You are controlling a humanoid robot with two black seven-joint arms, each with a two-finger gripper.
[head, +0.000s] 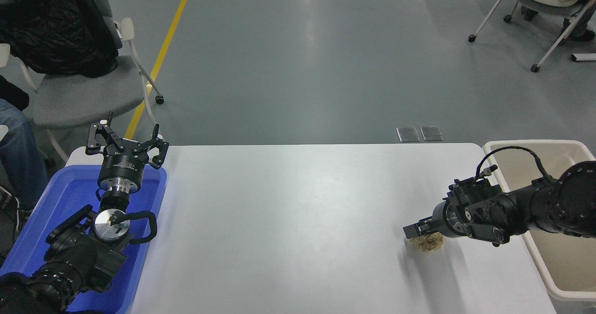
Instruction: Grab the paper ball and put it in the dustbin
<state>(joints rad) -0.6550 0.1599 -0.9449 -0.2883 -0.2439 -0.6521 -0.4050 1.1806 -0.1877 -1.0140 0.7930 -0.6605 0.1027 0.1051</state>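
Observation:
The paper ball (427,244), a crumpled tan wad, lies on the white table (288,211) near its right side. My right gripper (419,232) comes in from the right and sits low over the ball's top, covering its upper part; the ball's lower half shows beneath it. How the gripper's jaws stand around the ball is hidden by its own body. The cream dustbin (558,258) stands just right of the table, under my right forearm. My left gripper (125,141) is parked open at the lower left.
A blue tray (56,197) lies under the left arm at the table's left end. A grey chair (84,90) with a black jacket and a person's leg in jeans (14,151) are at the far left. Another wheeled chair (545,6) stands at the top right.

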